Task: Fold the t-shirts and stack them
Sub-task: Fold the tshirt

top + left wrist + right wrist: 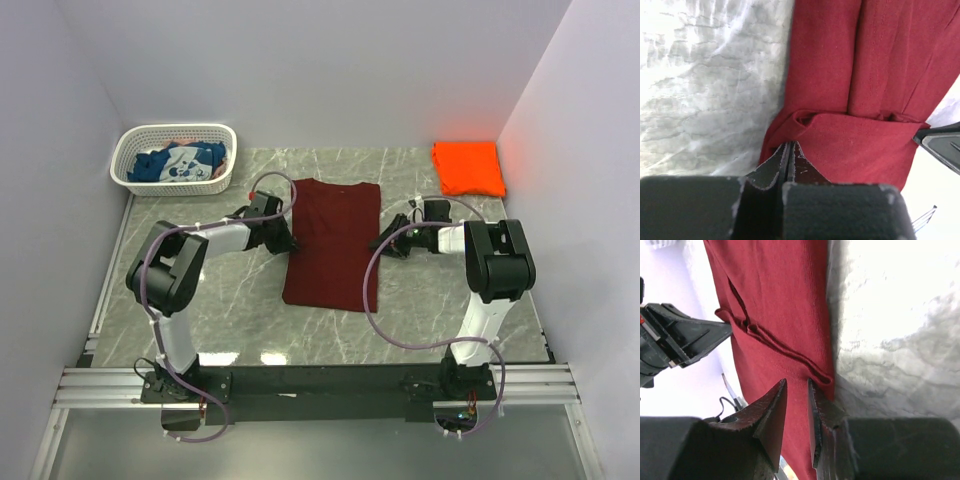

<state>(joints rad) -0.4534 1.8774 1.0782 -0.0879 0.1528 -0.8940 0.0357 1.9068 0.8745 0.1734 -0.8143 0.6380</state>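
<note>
Grey marble table [200,320], white walls. Centre: maroon t-shirt [332,250], folded lengthwise. On its left hem, left gripper [288,240] clamped; at right edge, right gripper [380,243] jaws parted (straddling fold, not pinching). Far right: orange t-shirt [468,168], folded. Far left: blue t-shirt [175,165] in basket [170,130].

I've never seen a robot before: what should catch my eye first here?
A dark maroon t-shirt lies in the middle, with the left gripper and right gripper at its two side edges. A bright orange t-shirt sits folded in the far right corner.
</note>
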